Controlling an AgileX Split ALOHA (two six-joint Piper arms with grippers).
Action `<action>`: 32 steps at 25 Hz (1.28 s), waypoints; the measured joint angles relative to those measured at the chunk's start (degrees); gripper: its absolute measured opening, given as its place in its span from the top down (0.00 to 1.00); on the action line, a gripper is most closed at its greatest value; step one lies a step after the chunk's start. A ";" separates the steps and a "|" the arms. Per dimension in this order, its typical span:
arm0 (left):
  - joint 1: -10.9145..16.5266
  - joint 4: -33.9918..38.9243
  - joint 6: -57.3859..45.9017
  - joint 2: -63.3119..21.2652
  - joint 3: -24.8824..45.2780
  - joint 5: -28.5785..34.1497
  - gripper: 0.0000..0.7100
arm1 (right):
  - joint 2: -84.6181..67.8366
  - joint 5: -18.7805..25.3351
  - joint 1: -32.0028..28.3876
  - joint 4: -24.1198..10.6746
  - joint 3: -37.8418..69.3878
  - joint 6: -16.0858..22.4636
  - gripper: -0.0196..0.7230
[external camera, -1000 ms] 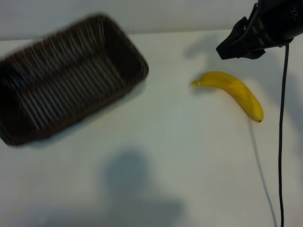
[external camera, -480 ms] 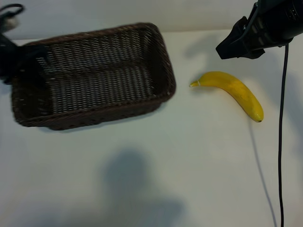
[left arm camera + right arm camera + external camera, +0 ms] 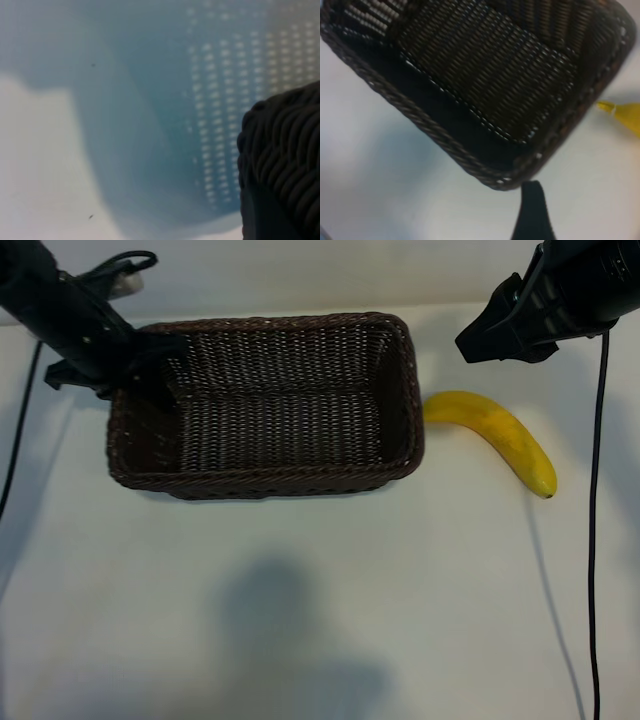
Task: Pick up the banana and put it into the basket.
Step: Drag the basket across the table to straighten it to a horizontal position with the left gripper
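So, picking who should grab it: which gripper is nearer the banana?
Right. The right gripper hovers high up near the banana; the left gripper is across the basket, gripping its far end.

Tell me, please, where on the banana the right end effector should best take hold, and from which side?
Probably the thick middle of the banana, from above, fingers across its width. It lies flat on the table, its stem end hidden at the basket, so the middle is clearest. The right end effector hangs open nearby.

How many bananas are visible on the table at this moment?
1. The banana lies on the table beside the right end of the basket, below the right gripper. None shows inside the basket.
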 joint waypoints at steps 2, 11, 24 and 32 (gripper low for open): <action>-0.63 0.00 -1.44 1.28 0.00 -0.64 0.76 | 0.00 -0.29 0.00 0.00 0.00 0.00 0.27; -2.26 0.00 -2.23 3.42 0.00 -3.91 0.76 | 0.00 -1.23 0.00 0.00 0.00 0.00 0.27; -2.48 -0.36 -0.33 5.64 -0.85 -3.43 0.74 | 0.00 -1.78 0.00 0.00 0.02 0.02 0.27; -2.48 -0.70 -0.87 5.42 -6.52 6.56 0.19 | 0.00 -1.95 0.00 0.00 0.02 0.13 0.27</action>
